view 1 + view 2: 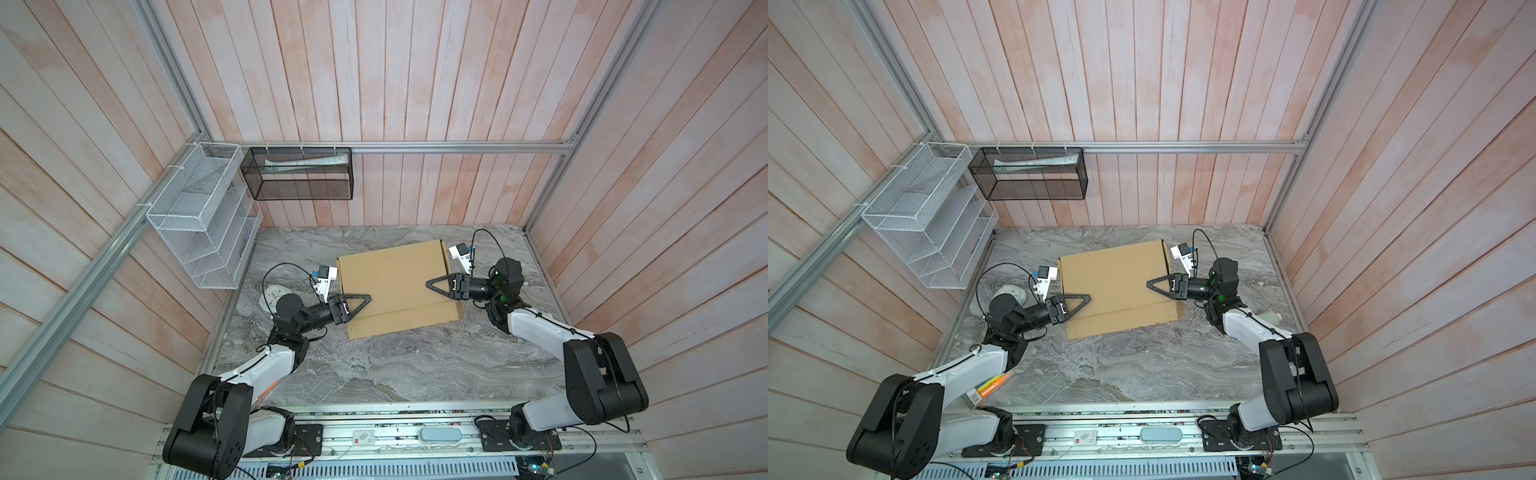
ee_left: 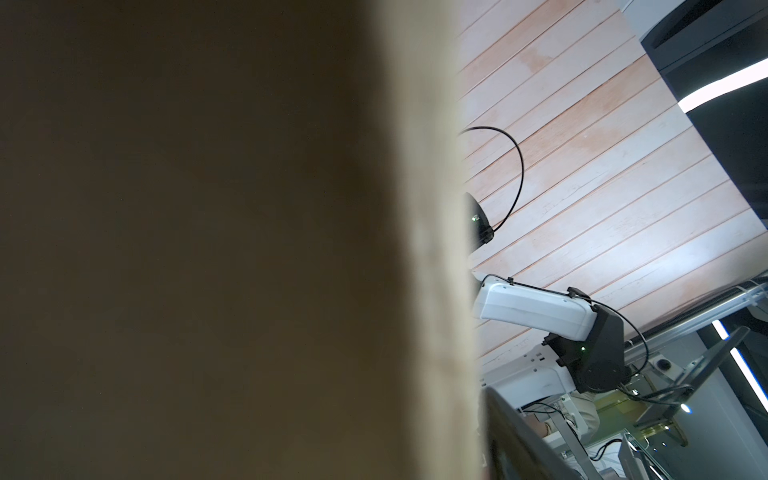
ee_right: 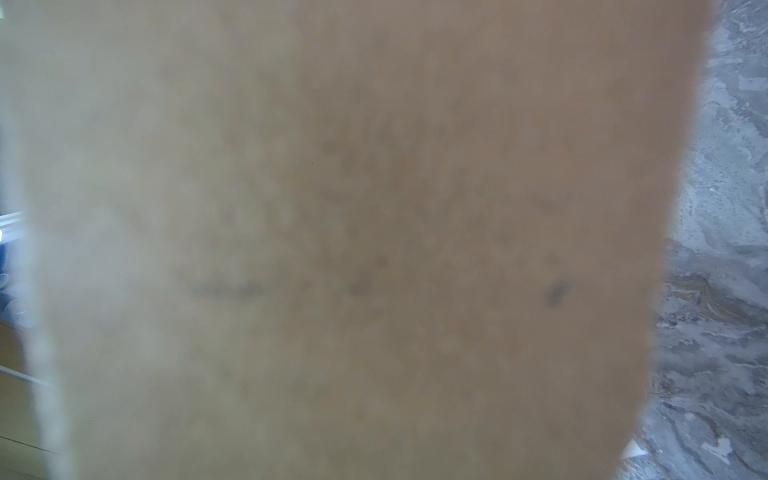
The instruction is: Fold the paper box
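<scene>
box: paper box is held up above the marble table, past centre toward 12 o'clock in both top views. It is turned slightly, so its 1 o'clock corner sits farthest back.
box state: top panel lies flat over the body. A lower cardboard strip shows along the 6 o'clock edge, with a seam running across between them.
left gripper: left gripper comes in from 8 o'clock, one triangular finger lying over the top panel near the box's 8 o'clock corner.
left jaws: other finger hidden beneath, so I cannot tell the gap or whether it grips.
right gripper: right gripper comes in from 3 o'clock, one finger over the top panel at the 3 o'clock edge.
right jaws: lower finger hidden too, cannot tell.
left wrist view: blurred paper box fills most of the frame; right arm and plank wall show past its edge.
right wrist view: blurred paper box fills nearly everything, with a sliver of table beyond.
clutter: white wire rack on the wall at 10 o'clock, black mesh basket at 11 o'clock, white round item at 9 o'clock beside the left arm.
</scene>
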Tool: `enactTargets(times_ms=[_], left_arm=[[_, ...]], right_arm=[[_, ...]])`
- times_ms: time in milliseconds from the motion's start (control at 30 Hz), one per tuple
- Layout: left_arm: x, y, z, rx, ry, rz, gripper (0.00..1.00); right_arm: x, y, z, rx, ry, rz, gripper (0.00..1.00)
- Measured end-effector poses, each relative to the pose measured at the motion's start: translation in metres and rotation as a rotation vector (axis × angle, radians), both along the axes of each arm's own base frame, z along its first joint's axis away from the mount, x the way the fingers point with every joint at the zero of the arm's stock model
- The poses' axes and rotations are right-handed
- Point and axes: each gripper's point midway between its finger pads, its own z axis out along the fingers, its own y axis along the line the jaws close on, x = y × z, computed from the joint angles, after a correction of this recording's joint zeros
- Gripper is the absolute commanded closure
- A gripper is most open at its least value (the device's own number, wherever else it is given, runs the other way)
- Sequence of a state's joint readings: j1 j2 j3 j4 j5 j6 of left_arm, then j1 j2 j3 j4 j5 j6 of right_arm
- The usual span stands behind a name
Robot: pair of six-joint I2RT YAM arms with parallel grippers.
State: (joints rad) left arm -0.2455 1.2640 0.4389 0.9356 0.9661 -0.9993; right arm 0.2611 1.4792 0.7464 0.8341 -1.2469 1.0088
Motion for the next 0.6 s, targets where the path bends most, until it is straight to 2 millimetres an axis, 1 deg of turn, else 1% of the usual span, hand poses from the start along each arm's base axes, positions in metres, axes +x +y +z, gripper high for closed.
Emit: enactTargets(times_ms=[67, 400, 600], left_arm=[[0.0007, 0.0005, 0.0, -0.002, 0.004, 0.004, 0.28], [0.002, 0.0016, 0.0003, -0.012, 0.03, 0.009, 0.42], [0.0017, 0.0013, 0.0044, -0.025, 0.033, 0.004, 0.48]], right_arm=[[0.0, 0.0006, 0.0006, 0.0, -0.005, 0.001, 0.52], [0.0019, 0.002, -0.002, -0.001, -0.005, 0.004, 0.47], [0.0045, 0.0027, -0.0058, -0.004, -0.004, -0.001, 0.39]])
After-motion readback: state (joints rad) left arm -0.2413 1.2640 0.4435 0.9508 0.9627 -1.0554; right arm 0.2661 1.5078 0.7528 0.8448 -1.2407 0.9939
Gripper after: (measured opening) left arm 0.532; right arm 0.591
